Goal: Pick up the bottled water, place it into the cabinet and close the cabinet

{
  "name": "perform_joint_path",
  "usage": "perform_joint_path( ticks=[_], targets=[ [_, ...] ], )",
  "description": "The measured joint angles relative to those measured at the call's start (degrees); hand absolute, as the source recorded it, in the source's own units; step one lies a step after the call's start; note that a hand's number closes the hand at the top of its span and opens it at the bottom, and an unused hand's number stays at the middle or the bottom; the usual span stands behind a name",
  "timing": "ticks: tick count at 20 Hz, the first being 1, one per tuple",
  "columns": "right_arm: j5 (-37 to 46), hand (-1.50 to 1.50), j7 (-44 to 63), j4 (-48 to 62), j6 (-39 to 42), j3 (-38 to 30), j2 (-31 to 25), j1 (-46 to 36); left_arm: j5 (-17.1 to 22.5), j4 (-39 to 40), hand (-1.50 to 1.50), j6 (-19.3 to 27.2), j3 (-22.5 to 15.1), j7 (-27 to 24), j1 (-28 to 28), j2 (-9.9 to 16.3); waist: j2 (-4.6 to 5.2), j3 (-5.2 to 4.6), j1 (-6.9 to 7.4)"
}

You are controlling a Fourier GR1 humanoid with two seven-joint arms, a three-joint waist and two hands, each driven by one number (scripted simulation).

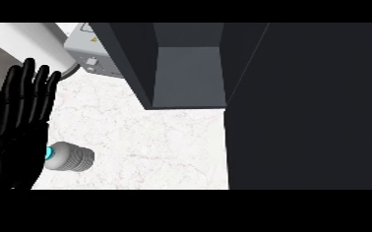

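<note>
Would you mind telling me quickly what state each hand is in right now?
Left hand: open, fingers straight, holding nothing, at the view's left edge beside the bottled water.
Right hand: not in view.

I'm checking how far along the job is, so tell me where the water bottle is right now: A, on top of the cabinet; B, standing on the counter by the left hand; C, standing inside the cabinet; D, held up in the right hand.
B: the water bottle stands upright on the white counter, right beside the open left hand, while the open cabinet holds nothing that shows.
</note>
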Motion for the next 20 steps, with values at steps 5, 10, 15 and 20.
perform_joint_path(
  ticks=[5, 10, 15, 20],
  targets=[
    [-1.61, -1.50, -0.79, -4.16, 0.61, 0.24, 0.87, 3.36, -2.13, -2.22, -1.50, 3.37, 5.65, -1.01, 3.59, 0.53, -0.06, 0.67, 1.06],
    [-6.77, -1.50, 5.30, -7.69, 2.73, 3.25, 1.88, 9.84, -1.42, -4.71, -1.50, 8.46, 9.97, 4.53, 9.90, -2.54, -0.23, 0.85, 1.56],
    [-8.61, -1.50, 10.51, -15.08, 3.22, 7.36, 2.85, 16.77, -2.75, -10.14, -1.50, 12.82, 6.17, 7.39, 17.36, -4.77, -0.16, 0.89, 1.32],
    [-8.86, -1.50, 10.28, -18.70, 5.00, 8.87, 2.87, 23.03, -7.24, -16.02, -1.50, 17.47, 0.38, 10.95, 22.43, -5.45, -0.10, 0.94, 1.14]
  ],
)
